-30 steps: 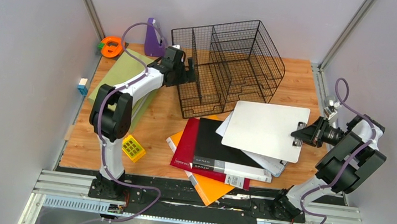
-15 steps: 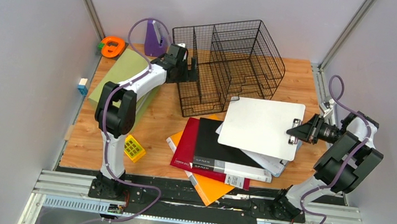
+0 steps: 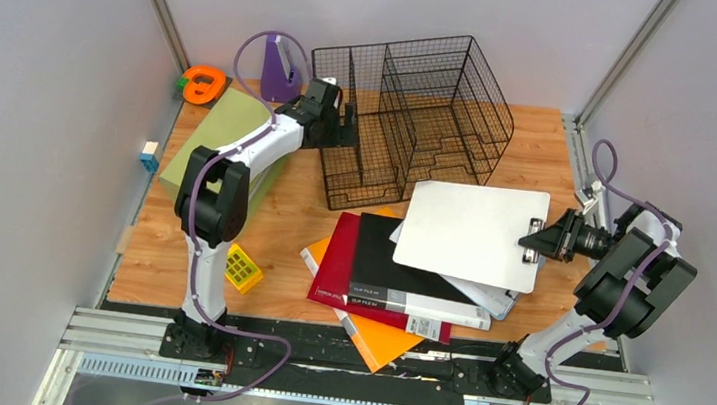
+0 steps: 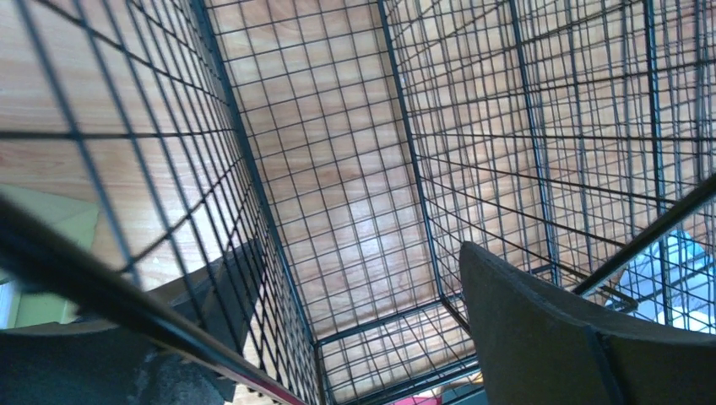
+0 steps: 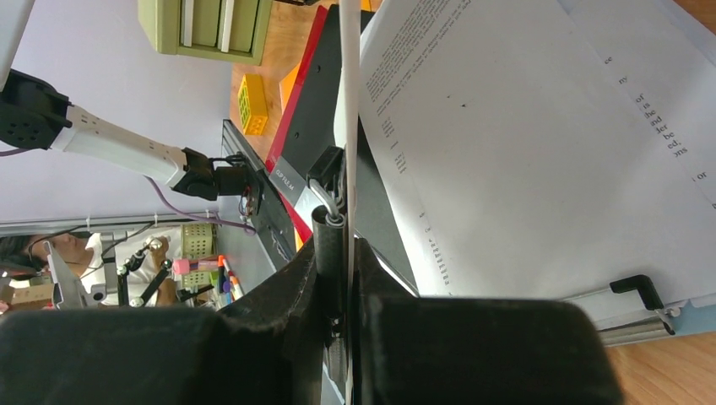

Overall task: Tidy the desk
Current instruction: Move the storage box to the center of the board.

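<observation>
The desk [image 3: 288, 217] fills the floor of the cell between grey walls. Its long axis runs left to right in the top view, with the arm bases along its near edge.

A black wire rack [image 3: 414, 118] stands at the far centre, its open side towards the arms. The wrist view shows mostly bare wood through its mesh. The left gripper [image 3: 339, 126] is at the rack's left wall, with its fingers spread apart and a wire panel between them (one finger [image 4: 215, 291] is seen through the mesh).

The right gripper [image 5: 346, 245] is clamped on the right edge of a white clipboard [image 3: 472, 233], just beside its clip. The board lies tilted over a pile of a black folder [image 3: 384, 260], a red folder [image 3: 330, 260] and an orange folder [image 3: 382, 343]. A printed sheet [image 5: 523, 152] lies under the board; its text is too small to read. The white print on the folder spines cannot be read either.

A green box [image 3: 226, 133] lies at the left, and a yellow block [image 3: 240, 269] is near the left arm's base.
</observation>
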You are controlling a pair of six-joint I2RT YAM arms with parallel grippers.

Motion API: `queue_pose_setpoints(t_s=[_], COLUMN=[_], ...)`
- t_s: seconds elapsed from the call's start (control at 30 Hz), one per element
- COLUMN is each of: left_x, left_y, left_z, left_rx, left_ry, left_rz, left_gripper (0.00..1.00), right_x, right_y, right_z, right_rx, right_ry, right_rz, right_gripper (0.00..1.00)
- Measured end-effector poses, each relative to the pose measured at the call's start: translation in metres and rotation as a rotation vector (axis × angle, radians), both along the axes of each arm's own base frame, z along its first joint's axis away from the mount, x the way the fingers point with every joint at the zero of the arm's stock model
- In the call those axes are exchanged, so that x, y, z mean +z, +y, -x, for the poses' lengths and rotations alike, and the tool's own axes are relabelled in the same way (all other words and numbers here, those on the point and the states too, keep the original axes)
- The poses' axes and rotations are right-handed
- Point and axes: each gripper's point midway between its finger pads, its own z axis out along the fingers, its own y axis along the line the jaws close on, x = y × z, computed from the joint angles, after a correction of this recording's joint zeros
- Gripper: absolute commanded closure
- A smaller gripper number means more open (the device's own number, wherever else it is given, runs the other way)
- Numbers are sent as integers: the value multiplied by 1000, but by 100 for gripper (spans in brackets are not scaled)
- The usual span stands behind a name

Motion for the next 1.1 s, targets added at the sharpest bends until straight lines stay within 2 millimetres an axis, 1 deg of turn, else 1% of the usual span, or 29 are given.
queue_pose_setpoints(t_s=[0.13, 0.17, 0.2, 0.27, 0.3, 0.33, 0.43, 0.47, 0.53, 0.63, 0.73, 0.8, 0.87, 0.9, 0.93, 0.97, 1.0, 1.03, 1.1], left_x=[0, 0, 0, -2, -3, -4, -6, -6, -7, -7, -8, -8, -9, -9, -8, -7, -5, -5, -2], left_y=[2, 3, 5, 8, 9, 10, 12, 12, 14, 19, 23, 29, 36, 38, 39, 39, 38, 38, 35], left_z=[-2, -2, -3, -3, -3, -3, -1, -1, -1, 0, 2, 7, 14, 16, 19, 21, 22, 21, 20], left_rx=[41, 44, 53, 65, 67, 69, 74, 77, 84, 104, 114, 126, 144, 150, 168, 180, 191, 196, 207], left_ry=[8, 9, 10, 11, 12, 13, 18, 19, 21, 27, 27, 30, 34, 34, 35, 40, 40, 39, 39], left_rz=[28, 31, 27, 13, 4, -4, -15, -18, -27, -40, -42, -46, -50, -49, -26, -9, 12, 24, 65], left_gripper=[25, 30, 33, 44, 47, 53, 63, 68, 73, 74, 71, 66, 53, 41, 37, 28, 23, 16, 8], right_x=[-3, -3, -4, -5, -5, -5, -5, -4, -5, -6, -7, -7, -6, -6, -6, -6, -6, -7, -7], right_y=[-4, -5, -6, -7, -7, -7, -7, -7, -7, -7, -7, -7, -7, -7, -7, -7, -7, -7, -5], right_z=[0, 1, 1, 3, 3, 3, 3, 3, 2, 1, 0, -1, -1, -1, -1, -1, -1, 0, 2], right_rx=[-13, -19, -24, -30, -31, -32, -37, -39, -41, -44, -49, -53, -56, -56, -56, -56, -55, -55, -53], right_ry=[11, 12, 15, 20, 21, 23, 25, 24, 27, 33, 37, 35, 32, 32, 32, 31, 32, 30, 30], right_rz=[-6, -8, -10, -15, -16, -17, -23, -25, -31, -41, -54, -60, -62, -62, -62, -62, -61, -60, -60], right_gripper=[100, 100, 100, 100, 100, 100, 100, 100, 100, 100, 100, 100, 100, 100, 100, 100, 100, 100, 100])
